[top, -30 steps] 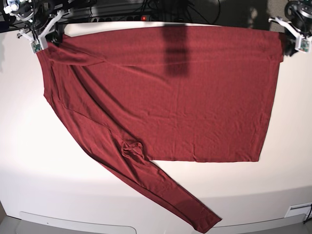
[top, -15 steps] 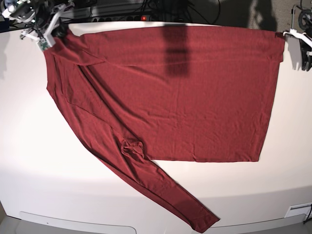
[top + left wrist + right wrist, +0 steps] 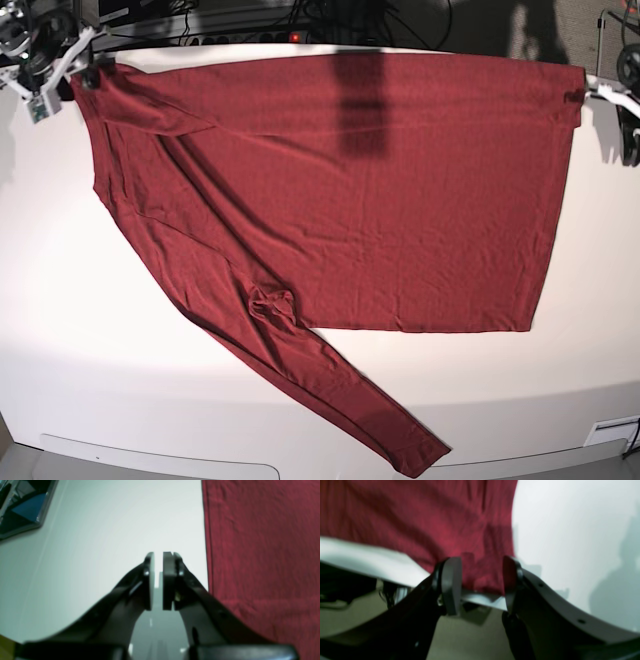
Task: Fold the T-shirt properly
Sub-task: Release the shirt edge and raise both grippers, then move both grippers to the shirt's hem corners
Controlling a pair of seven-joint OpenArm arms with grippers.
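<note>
Maroon cloth covers most of the white table (image 3: 60, 300): the T-shirt (image 3: 380, 200) lies spread flat, its body filling the middle and 12 o'clock side, one long sleeve (image 3: 330, 385) running out toward 5 o'clock, with a small bunched knot of fabric where sleeve meets hem. A darker shadow band falls across the shirt near 12 o'clock. At 10 o'clock the right gripper (image 3: 480, 585) sits at the shirt's corner; the wrist view shows its jaws apart with a fold of red cloth between them, over the table edge, though blur keeps me from telling whether the pads touch it. At 2 o'clock the left gripper (image 3: 158, 580) is over bare table just beside the shirt's straight edge, its pads nearly together with a thin slit between and nothing held. Cables (image 3: 330, 15) and dark gear lie beyond the far edge, hard to make out. No readable writing shows.
</note>
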